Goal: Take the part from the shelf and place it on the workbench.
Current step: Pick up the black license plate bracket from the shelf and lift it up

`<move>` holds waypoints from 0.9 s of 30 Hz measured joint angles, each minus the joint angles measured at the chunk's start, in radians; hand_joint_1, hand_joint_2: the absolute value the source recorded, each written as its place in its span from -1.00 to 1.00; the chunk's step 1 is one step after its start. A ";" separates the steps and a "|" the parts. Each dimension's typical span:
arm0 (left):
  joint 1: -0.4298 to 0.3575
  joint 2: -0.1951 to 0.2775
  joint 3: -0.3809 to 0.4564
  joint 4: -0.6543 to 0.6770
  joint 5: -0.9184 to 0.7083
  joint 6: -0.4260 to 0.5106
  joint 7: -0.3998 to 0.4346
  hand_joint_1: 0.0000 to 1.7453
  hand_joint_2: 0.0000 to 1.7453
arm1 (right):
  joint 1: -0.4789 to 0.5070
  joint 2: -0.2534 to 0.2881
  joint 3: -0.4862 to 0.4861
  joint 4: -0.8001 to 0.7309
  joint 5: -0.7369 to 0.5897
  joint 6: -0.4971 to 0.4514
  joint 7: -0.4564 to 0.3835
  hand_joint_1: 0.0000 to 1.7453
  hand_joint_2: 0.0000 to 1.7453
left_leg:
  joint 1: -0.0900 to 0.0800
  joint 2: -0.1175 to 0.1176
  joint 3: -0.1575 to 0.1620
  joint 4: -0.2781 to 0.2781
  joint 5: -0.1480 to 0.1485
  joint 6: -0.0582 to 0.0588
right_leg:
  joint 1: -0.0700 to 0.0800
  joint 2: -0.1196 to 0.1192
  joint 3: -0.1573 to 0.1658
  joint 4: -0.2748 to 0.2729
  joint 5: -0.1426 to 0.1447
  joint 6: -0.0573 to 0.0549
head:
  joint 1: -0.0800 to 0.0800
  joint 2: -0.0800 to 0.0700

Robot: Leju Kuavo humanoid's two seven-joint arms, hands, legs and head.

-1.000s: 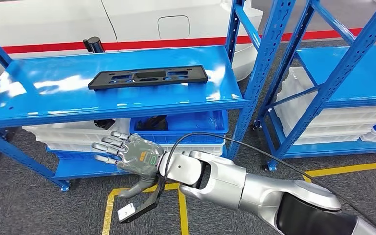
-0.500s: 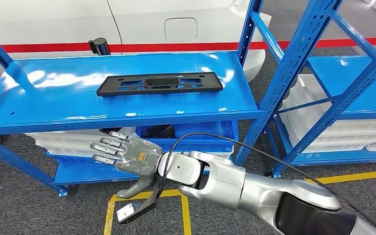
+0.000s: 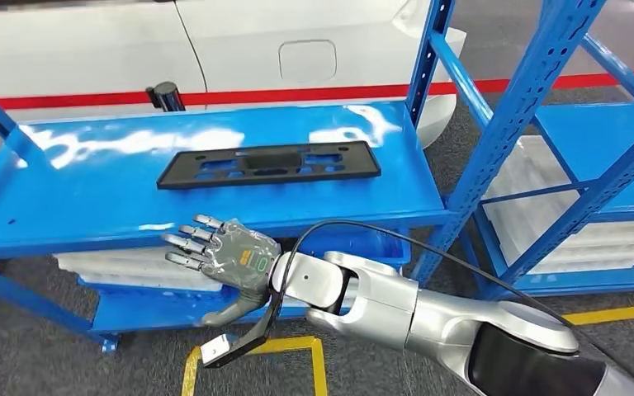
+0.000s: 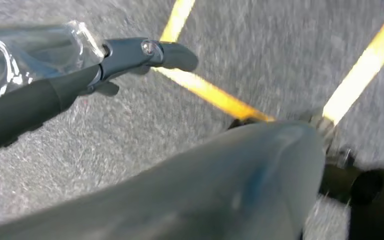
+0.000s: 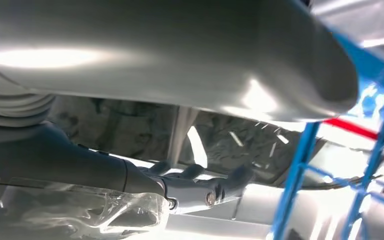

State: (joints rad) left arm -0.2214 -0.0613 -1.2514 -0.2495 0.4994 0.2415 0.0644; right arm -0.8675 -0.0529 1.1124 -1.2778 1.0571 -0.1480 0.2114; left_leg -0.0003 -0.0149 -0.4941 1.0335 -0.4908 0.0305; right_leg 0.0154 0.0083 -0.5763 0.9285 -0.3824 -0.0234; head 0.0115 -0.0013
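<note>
left robot hand: dark fingers extended, holding nothing | thumb: thick, grey, foreground | floor: grey carpet | yellow lines: crossing floor

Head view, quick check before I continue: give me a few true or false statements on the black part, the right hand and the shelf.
1. The black part lies flat on the blue shelf's top level. True.
2. The right hand grips the part. False: it holds nothing, fingers spread, in front of the shelf's edge and apart from the part.
3. A blue bin sits on the level below the part. True.
4. The part stands upright against a shelf post. False: it lies flat, away from the posts.
5. Yellow tape lines mark the floor. True.
</note>
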 joint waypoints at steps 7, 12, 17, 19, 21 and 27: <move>0.004 0.006 0.000 0.003 -0.005 -0.003 -0.010 -1.00 -1.00 | 0.005 -0.005 -0.001 0.005 -0.005 0.000 0.014 -1.00 -1.00 | 0.017 0.007 -0.157 0.064 0.014 -0.030 | -0.007 0.006 0.056 -0.001 -0.050 0.007 | -0.004 0.000; 0.005 0.006 0.000 0.004 -0.009 -0.006 -0.013 -1.00 -1.00 | 0.006 -0.012 -0.007 0.013 -0.015 0.000 0.027 -1.00 -1.00 | 0.008 0.009 -0.118 -0.097 0.143 -0.003 | -0.003 0.008 0.070 0.002 -0.081 0.032 | -0.004 0.000; -0.001 0.006 0.000 0.004 -0.012 -0.006 -0.014 -1.00 -1.00 | 0.004 -0.023 -0.025 0.021 -0.028 -0.001 0.040 -1.00 -1.00 | 0.013 0.009 -0.104 -0.102 0.135 0.022 | -0.012 0.004 -0.026 0.201 -0.183 0.059 | -0.002 0.000; 0.000 0.006 0.000 0.004 -0.012 -0.006 -0.014 -1.00 -1.00 | 0.007 -0.031 -0.028 0.028 -0.038 -0.002 0.044 -1.00 -1.00 | 0.013 0.008 -0.101 -0.102 0.130 0.024 | -0.018 0.003 -0.102 0.319 -0.212 0.065 | -0.002 0.000; 0.002 0.006 0.000 0.004 -0.013 -0.006 -0.014 -1.00 -1.00 | 0.010 -0.039 -0.035 0.034 -0.047 -0.002 0.046 -1.00 -1.00 | 0.014 0.006 -0.095 -0.102 0.125 0.021 | -0.023 0.002 -0.105 0.282 -0.162 0.066 | -0.002 0.000; 0.000 0.006 0.000 0.004 -0.014 -0.007 -0.019 -1.00 -1.00 | 0.006 -0.049 -0.051 0.045 -0.052 -0.002 0.047 -1.00 -1.00 | 0.012 0.004 -0.080 -0.102 0.111 -0.010 | -0.017 0.001 0.007 0.018 -0.036 0.046 | -0.003 0.000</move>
State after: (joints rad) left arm -0.2213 -0.0553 -1.2515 -0.2453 0.4852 0.2343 0.0455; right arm -0.8612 -0.1021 1.0613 -1.2326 1.0048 -0.1499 0.2584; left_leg 0.0117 -0.0113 -0.5737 0.9320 -0.3801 0.0202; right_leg -0.0012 0.0088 -0.5696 0.9461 -0.4183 0.0229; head 0.0083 -0.0015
